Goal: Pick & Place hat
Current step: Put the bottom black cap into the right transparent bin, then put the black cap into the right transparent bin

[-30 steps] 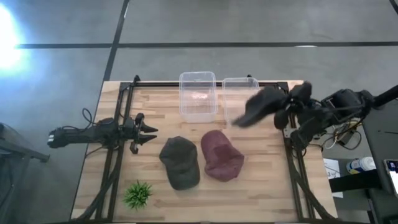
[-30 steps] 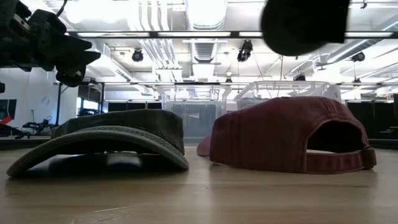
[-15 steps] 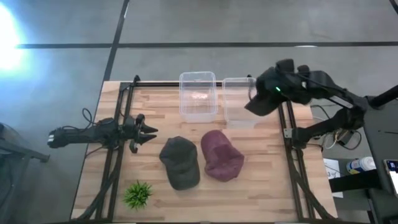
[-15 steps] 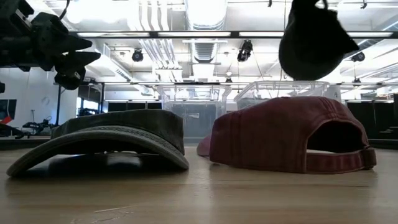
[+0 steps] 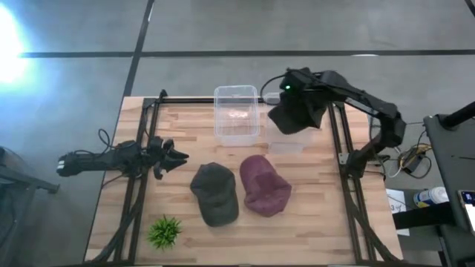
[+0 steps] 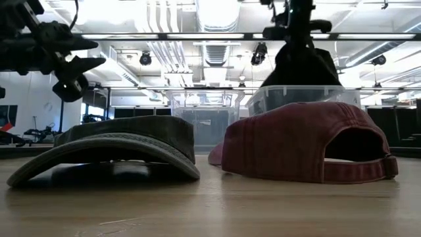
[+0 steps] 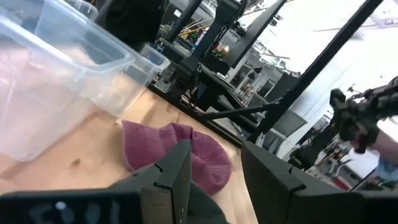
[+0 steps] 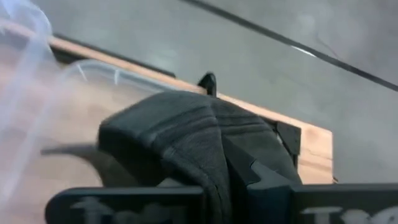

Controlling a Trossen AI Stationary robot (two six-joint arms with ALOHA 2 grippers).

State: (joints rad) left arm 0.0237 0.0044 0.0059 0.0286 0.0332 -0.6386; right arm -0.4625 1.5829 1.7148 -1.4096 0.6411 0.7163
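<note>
My right gripper [image 5: 292,95] is shut on a black hat [image 5: 298,113], which it holds over the right clear bin [image 5: 288,137] at the table's far side. In the low view the hat [image 6: 299,66] hangs with its lower edge about level with that bin's rim [image 6: 302,91]. An olive hat [image 5: 215,193] and a maroon hat [image 5: 265,185] rest on their brims and rims mid-table. My left gripper [image 5: 177,156] is open and empty, left of the olive hat and above the table [image 6: 72,66]. My right gripper pinches a bunched fold of the black hat's cloth [image 8: 208,155] between its two fingers [image 8: 264,180]. The fingers come from above, pointing down. The hat hangs slack below them over the right bin; whether it touches the bin I cannot tell.
A second clear bin [image 5: 236,115] stands left of the right one, empty. A small green plant [image 5: 165,231] sits near the front left. Black frame rails [image 5: 141,170] run along the table's left and right sides.
My right gripper has swung from the table's right edge toward the left, carrying the black hat over the right clear bin. It has also come down, so the hat now hangs at the bin's rim.
</note>
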